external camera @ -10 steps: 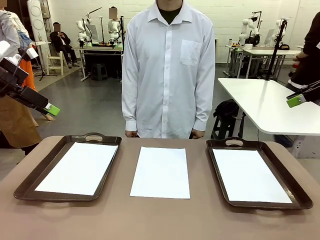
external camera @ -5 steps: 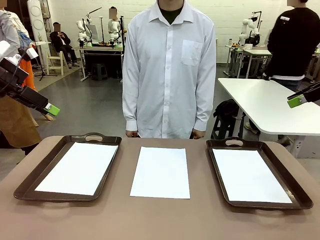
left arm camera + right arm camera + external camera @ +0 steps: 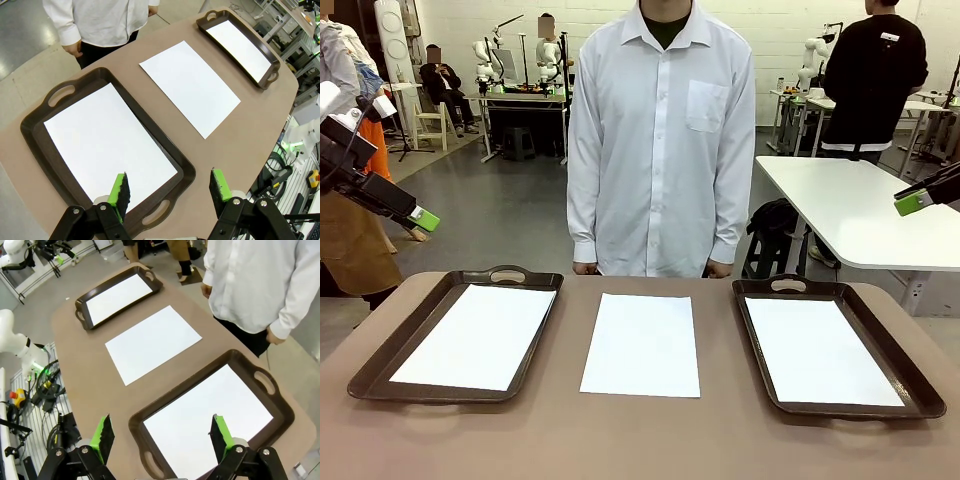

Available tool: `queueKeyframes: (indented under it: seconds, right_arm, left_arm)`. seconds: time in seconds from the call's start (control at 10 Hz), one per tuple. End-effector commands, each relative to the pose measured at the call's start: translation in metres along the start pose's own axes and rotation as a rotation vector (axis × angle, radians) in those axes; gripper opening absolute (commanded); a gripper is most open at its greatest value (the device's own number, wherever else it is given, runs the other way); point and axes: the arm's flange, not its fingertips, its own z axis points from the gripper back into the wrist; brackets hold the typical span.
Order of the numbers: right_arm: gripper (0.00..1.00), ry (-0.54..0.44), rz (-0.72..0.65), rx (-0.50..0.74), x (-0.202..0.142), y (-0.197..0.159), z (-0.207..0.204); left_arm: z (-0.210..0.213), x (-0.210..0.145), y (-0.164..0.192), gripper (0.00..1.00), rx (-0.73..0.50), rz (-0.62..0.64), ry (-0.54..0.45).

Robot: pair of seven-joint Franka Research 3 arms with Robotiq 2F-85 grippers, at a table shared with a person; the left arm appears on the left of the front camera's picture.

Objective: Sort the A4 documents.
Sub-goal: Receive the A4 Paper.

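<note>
Starting far left: left gripper (image 3: 170,187) hanging high in the air, out past the table's left edge, green pads spread wide apart, gripping nothing. Looks down over the near end of the left tray (image 3: 380,365).

Next up, that left tray: dark brown, handles at both ends, sitting flat on the brown table (image 3: 640,440). Got one white A4 sheet, call it the left sheet (image 3: 475,335), lying flat inside, well within the rim.

Dead centre: the middle sheet (image 3: 642,345), straight on the bare tabletop between the two trays, touching neither.

Behind it at the far side, a person (image 3: 660,140) in a white shirt, arms hanging down, hands at the table edge, off the paper.

Moving right: the right tray (image 3: 752,340), same brown handled kind, with the right sheet (image 3: 820,352) flat inside.

Far right: right gripper (image 3: 162,435) up in the air too, off past the right edge, fingers fully released, nothing between them. From its wrist cam, pointed down at the near part of the right tray.
</note>
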Motion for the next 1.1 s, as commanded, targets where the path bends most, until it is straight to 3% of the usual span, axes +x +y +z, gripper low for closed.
queueKeyframes:
  seconds: [0.0,1.0]
  right_arm:
    - [1.00,-0.006,0.001,0.003,0.0007,-0.0003,-0.0007]
    - [1.00,-0.006,0.001,0.003,0.0007,-0.0003,-0.0007]
  left_arm:
    - [0.0001,-0.0021,0.0005,0.83,0.005,-0.020,0.002]
    - [0.0001,-0.0021,0.0005,0.83,0.005,-0.020,0.002]
